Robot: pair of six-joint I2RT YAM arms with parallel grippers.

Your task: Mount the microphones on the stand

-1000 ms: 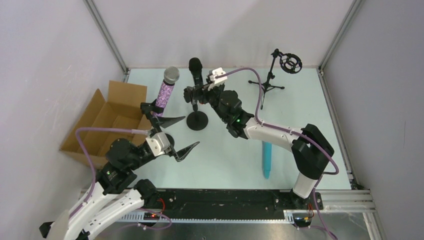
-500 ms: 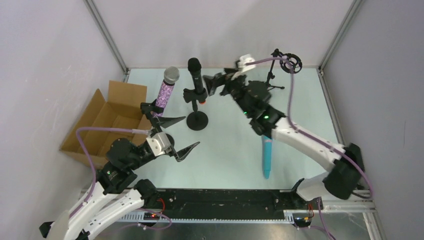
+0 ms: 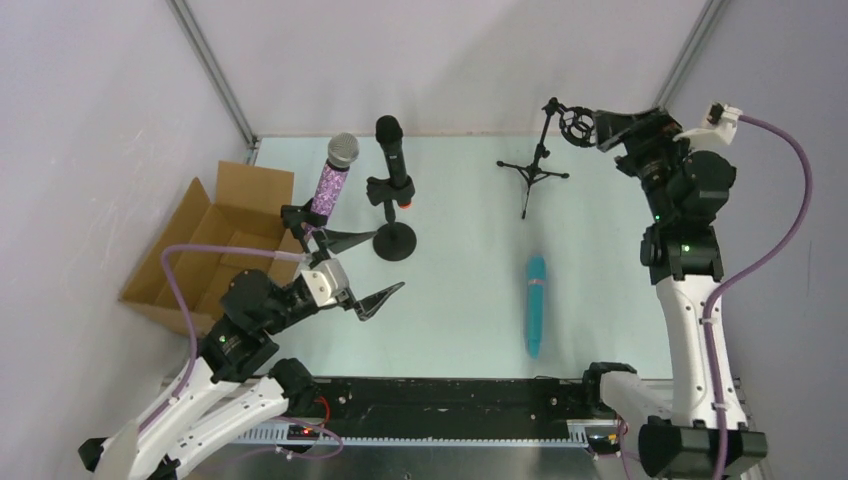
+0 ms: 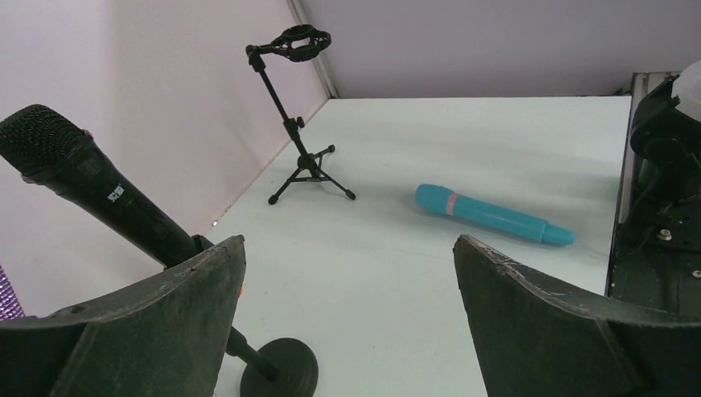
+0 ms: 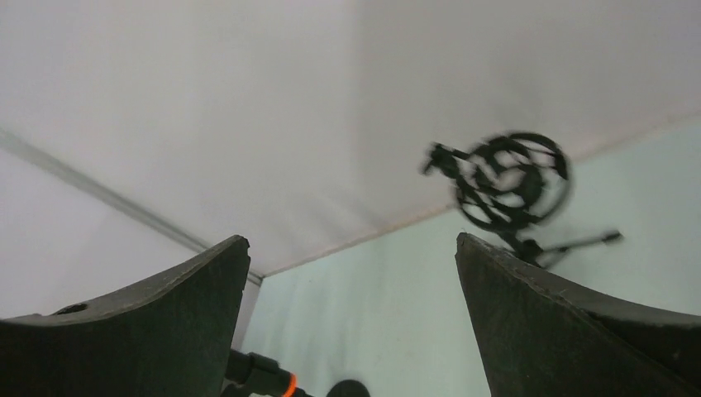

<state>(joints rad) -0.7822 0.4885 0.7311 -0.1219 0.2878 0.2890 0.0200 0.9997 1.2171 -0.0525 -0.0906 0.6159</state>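
The purple glitter mic stands in a clip at the far left. The black mic with an orange-red end sits in the round-base stand; it also shows in the left wrist view. The light blue mic lies flat on the table, also in the left wrist view. My left gripper is open and empty, near the round base. My right gripper is open and empty, raised high beside the ring mount of the tripod stand.
An open cardboard box sits at the left edge, beside the left arm. The enclosure walls close in on the back and sides. The ring mount is blurred in the right wrist view. The tripod stand shows in the left wrist view.
My right arm has left the black mic on the round-base stand and swung right and up to the ring mount at the back right. My left arm has barely moved.
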